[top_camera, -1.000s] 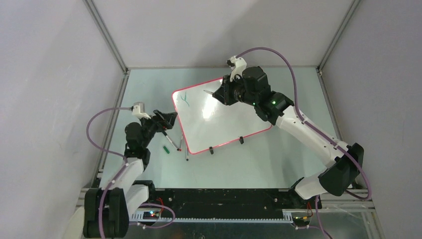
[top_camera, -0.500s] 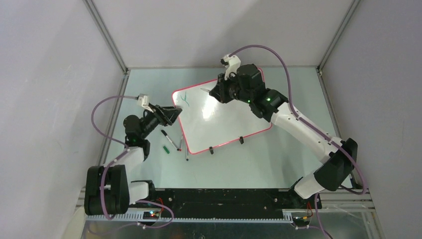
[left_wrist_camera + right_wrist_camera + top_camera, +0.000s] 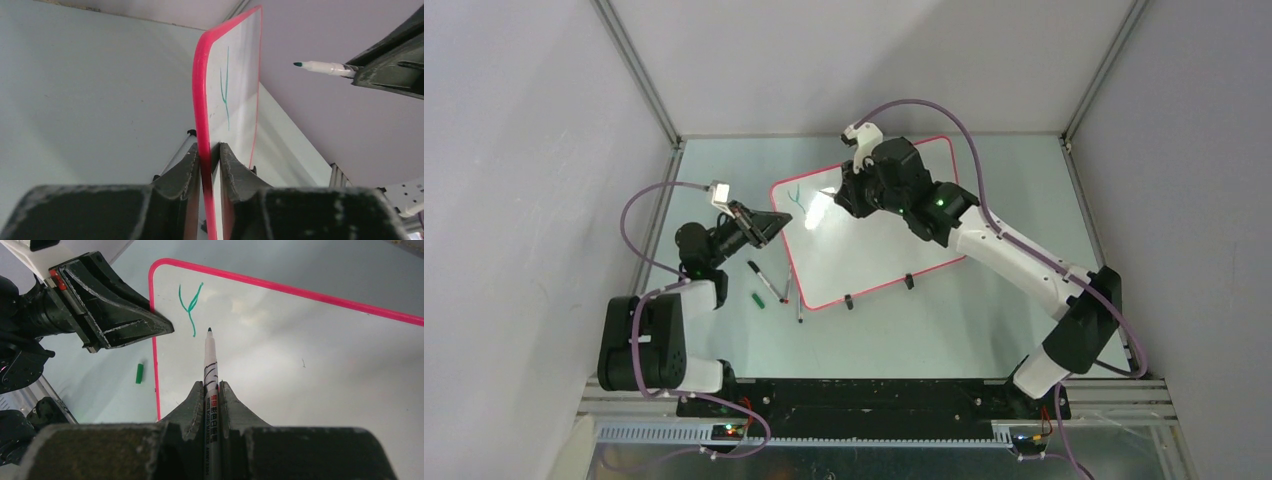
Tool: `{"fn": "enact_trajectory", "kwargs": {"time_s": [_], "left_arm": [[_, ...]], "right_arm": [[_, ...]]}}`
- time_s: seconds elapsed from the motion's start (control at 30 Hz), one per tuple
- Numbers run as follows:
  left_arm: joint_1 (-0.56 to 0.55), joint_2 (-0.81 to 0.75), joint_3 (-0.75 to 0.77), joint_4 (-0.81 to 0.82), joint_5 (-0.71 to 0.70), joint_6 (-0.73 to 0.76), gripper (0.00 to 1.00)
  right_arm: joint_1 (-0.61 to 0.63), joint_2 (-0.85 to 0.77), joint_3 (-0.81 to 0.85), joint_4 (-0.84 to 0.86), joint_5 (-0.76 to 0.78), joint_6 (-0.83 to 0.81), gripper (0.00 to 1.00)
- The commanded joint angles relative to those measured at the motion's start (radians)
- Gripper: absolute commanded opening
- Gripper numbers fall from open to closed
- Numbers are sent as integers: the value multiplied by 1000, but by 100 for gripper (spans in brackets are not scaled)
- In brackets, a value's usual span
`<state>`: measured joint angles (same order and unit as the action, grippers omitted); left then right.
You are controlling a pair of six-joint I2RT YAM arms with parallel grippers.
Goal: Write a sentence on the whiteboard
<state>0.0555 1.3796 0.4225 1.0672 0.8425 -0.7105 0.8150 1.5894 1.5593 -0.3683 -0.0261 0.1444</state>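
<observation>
Only legible writing on the glossy white rectangular whiteboard w/ thin red-pink rim was one teal-green handwritten letter, a "Y", near the board's top-left corner in my right wrist cam. The slim white marker pen in my right claw carried red characters & a line of tiny black print along the barrel; couldn't read either.

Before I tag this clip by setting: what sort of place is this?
Likely a lab robot cell: aluminium frame posts holding blank wall panels, around a table with a whiteboard and markers.
</observation>
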Motion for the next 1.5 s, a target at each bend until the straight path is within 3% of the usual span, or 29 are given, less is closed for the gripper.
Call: {"fn": "enact_trajectory", "kwargs": {"time_s": [0.0, 0.17, 0.33, 0.63, 0.73, 0.93, 1.17, 1.47], "left_arm": [[15, 35, 14, 147, 53, -63, 17], [48, 79, -1, 217, 55, -113, 1], [81, 187, -1, 450, 102, -267, 0], [89, 231, -1, 461, 114, -261, 0], [88, 241, 4, 448, 123, -250, 4], [105, 231, 17, 316, 140, -136, 7], [102, 81, -16, -26, 13, 112, 3], [68, 62, 33, -197, -25, 176, 0]], "right_arm": [[13, 35, 80, -17, 41, -25, 0], [36, 71, 125, -41, 80, -36, 0], [52, 84, 124, -40, 84, -36, 0], [60, 80, 116, -26, 83, -36, 0], [63, 83, 118, -26, 81, -39, 0], [63, 72, 113, -19, 87, -41, 0], [65, 71, 102, -7, 89, -39, 0], [69, 81, 111, -1, 94, -29, 0]]}}
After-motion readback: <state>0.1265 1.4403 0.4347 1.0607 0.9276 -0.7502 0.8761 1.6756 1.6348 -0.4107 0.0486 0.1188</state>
